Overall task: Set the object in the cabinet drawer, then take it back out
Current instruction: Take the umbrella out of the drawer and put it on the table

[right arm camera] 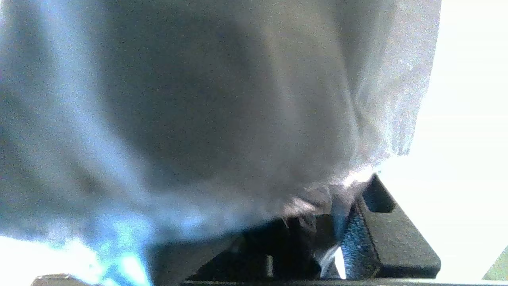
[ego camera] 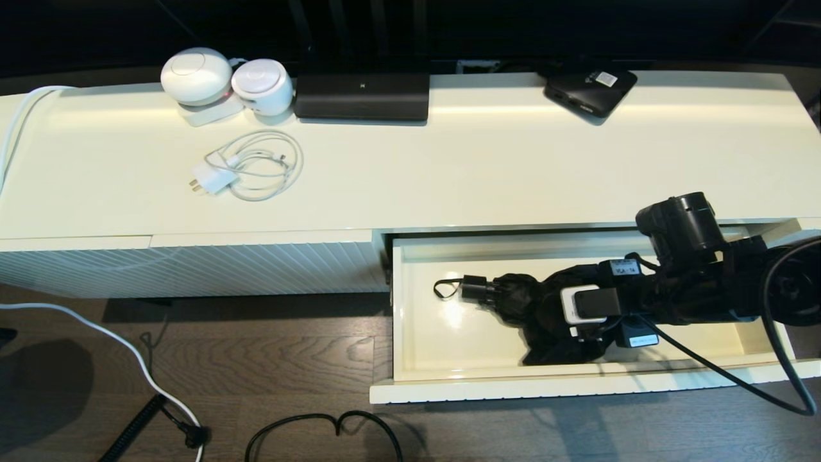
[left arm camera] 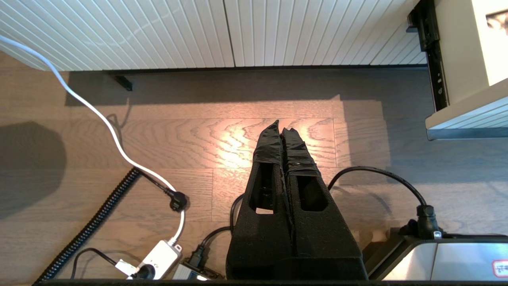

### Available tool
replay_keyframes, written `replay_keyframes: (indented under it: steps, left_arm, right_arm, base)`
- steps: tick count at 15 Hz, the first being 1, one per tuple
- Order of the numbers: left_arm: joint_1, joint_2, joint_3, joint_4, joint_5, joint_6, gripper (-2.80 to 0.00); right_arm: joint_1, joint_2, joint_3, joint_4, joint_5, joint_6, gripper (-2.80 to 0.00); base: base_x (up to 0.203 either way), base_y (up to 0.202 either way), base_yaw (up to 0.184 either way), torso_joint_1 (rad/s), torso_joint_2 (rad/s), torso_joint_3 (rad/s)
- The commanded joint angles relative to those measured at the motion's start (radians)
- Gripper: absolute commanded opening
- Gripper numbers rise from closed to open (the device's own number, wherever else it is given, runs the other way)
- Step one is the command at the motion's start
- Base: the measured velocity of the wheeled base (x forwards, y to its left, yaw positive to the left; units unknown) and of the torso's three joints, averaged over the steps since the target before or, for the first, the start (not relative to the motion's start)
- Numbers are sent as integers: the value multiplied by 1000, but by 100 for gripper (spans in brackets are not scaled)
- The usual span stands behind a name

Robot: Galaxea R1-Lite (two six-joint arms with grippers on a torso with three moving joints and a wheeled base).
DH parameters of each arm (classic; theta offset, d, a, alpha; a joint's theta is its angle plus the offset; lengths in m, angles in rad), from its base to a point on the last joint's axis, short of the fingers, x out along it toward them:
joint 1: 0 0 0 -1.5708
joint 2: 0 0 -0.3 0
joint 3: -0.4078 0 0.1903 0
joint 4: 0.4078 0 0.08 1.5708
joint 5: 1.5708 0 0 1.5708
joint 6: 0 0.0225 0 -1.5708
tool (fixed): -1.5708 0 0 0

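Observation:
The wide cream drawer (ego camera: 513, 386) stands pulled out at the right of the cabinet, and its corner also shows in the left wrist view (left arm camera: 464, 115). Inside it lies the black folding umbrella (ego camera: 513, 300), its short handle (ego camera: 476, 289) and wrist loop (ego camera: 442, 289) pointing left. My right gripper (ego camera: 555, 311) reaches into the drawer from the right and is shut on the umbrella's bunched fabric (right arm camera: 222, 103), which fills the right wrist view above the fingers (right arm camera: 391, 234). My left gripper (left arm camera: 282, 128) is shut and empty, parked low over the wooden floor, out of the head view.
On the cabinet top sit two white round devices (ego camera: 195, 76), a long black device (ego camera: 362, 96), a flat black box (ego camera: 590, 90) and a white charger with coiled cable (ego camera: 250, 167). A ribbed panel (ego camera: 192, 269) lies left of the drawer. Cables (ego camera: 321, 430) and a power strip (left arm camera: 158, 258) are on the floor.

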Motion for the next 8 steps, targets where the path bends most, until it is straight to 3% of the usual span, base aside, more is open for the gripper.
replay_keyframes:
  steps: [1, 8]
  left_arm:
    - [-1, -1, 0, 0, 0, 1, -280]
    - [-1, -2, 0, 0, 0, 0, -280]
  right_arm:
    - [1, -79, 23, -3, 1, -6, -280]
    - [1, -274, 95, -4, 6, 11, -280]
  base:
    - [0, 0, 0, 0, 0, 0]
    - [0, 0, 0, 0, 0, 0]
